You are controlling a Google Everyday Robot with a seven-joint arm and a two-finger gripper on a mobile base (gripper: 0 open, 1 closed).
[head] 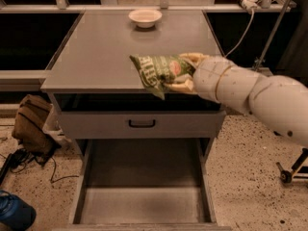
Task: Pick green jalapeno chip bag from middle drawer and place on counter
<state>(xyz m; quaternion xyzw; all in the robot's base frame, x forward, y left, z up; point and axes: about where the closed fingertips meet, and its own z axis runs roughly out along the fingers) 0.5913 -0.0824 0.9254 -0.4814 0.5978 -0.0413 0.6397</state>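
The green jalapeno chip bag (158,73) is held in the air over the front right part of the counter (101,52). My gripper (185,72) comes in from the right on a thick white arm, and its tan fingers (187,86) are shut on the bag's right end. The bag's lower corner hangs just past the counter's front edge. Below, the middle drawer (144,196) stands pulled out, its grey floor bare.
A white bowl (145,17) sits at the back of the counter. A closed grey drawer front with a black handle (141,124) is under the counter. A brown bag (32,125) and cables lie on the floor to the left, a wheeled stand (288,170) to the right.
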